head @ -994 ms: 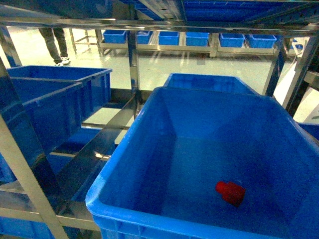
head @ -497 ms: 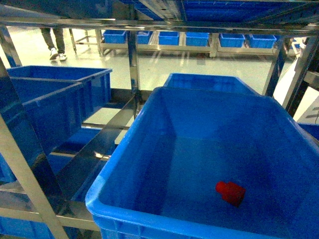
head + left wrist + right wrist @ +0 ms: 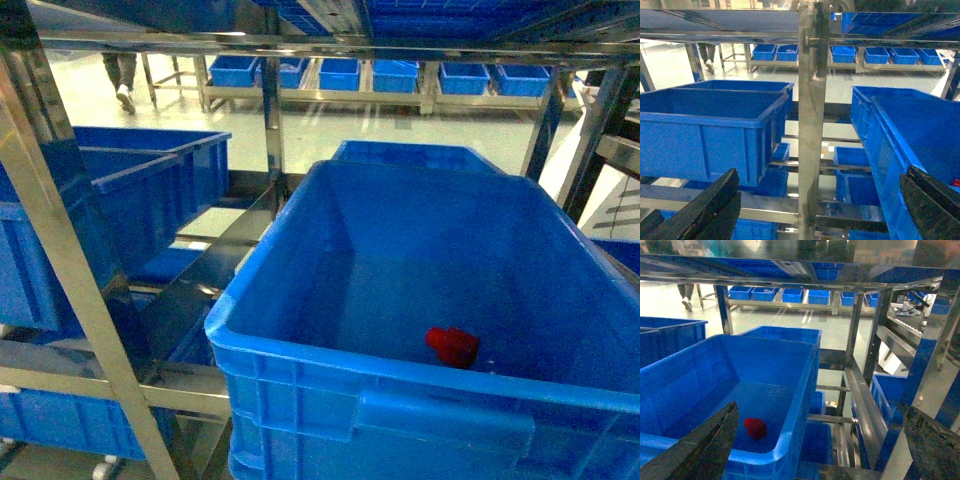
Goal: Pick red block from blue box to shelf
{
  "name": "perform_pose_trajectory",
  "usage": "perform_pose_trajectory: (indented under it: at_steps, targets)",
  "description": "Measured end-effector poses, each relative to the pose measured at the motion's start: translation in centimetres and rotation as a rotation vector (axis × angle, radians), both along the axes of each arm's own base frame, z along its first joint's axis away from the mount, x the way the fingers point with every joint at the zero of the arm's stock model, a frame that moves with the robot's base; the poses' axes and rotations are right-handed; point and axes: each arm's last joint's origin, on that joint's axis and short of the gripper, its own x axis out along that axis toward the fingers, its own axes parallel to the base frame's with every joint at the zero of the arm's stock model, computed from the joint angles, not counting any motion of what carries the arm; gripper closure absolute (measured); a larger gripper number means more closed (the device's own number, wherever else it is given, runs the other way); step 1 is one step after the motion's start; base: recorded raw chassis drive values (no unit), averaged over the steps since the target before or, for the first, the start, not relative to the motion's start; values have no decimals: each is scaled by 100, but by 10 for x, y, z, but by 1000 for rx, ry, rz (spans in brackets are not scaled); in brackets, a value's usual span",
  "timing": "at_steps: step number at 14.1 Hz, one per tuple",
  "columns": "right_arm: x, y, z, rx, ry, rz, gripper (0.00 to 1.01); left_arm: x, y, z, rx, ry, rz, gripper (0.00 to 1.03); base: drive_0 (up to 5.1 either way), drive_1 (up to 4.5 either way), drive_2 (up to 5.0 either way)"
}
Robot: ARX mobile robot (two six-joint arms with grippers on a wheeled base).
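The red block (image 3: 452, 346) lies on the floor of the big blue box (image 3: 330, 400), near its front right. This box stands on a tier of the steel shelf (image 3: 270, 130). Neither gripper shows in the head view. In the right wrist view the red block (image 3: 755, 428) sits inside the blue box (image 3: 805, 390), just past the left finger (image 3: 715, 450); my right gripper (image 3: 820, 410) is open and empty, short of the box. My left gripper (image 3: 821, 175) is open and empty, facing a shelf upright (image 3: 812, 125), with the blue box (image 3: 890, 150) to its right.
Two more blue crates (image 3: 140, 200) stand on the shelf to the left, and another (image 3: 410, 155) behind the box. Further crates (image 3: 860, 185) sit on lower tiers. Steel uprights (image 3: 860, 330) frame the box on both sides. A person (image 3: 120, 75) walks at the far back.
The head view has pulled back and dropped, so the blue box's front wall now shows and the red block sits higher in the frame. The person at the back has walked on.
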Motion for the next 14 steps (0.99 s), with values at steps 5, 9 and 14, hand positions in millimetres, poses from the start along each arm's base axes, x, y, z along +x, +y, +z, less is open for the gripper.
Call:
perform_pose_trajectory:
  at_steps: [5,9,14]
  targets:
    - [0,0,0,0,1,0,3,0,0,0,0,0,0,5,0,0,0]
    - [0,0,0,0,1,0,3,0,0,0,0,0,0,5,0,0,0]
    - [0,0,0,0,1,0,3,0,0,0,0,0,0,5,0,0,0]
